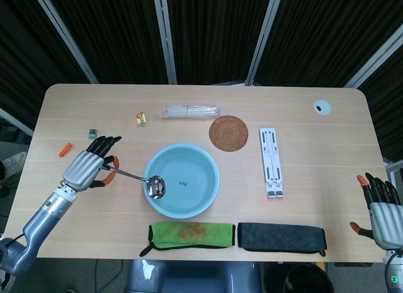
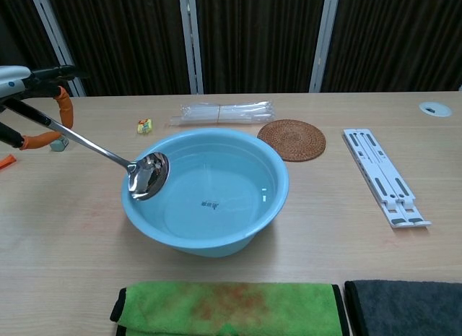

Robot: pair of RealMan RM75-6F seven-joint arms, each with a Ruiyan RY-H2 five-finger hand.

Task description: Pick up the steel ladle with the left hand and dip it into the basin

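While held aloft by L hand (image 1: pixel 87 169), shiny steel ladle (image 1: pixel 143 181) has its long handle running from the fingers twd the round light-blue plastic basin (image 1: pixel 208 195), w/ bowl end over the basin's near-left rim, above the water, not yet dipped. Fingers wrapped on handle end. Next move, prob.: lower bowl down and inward. R hand (image 1: pixel 381 208) well apart at counter (image 1: pixel 302 123) edge, fingers apart, holding nothing.
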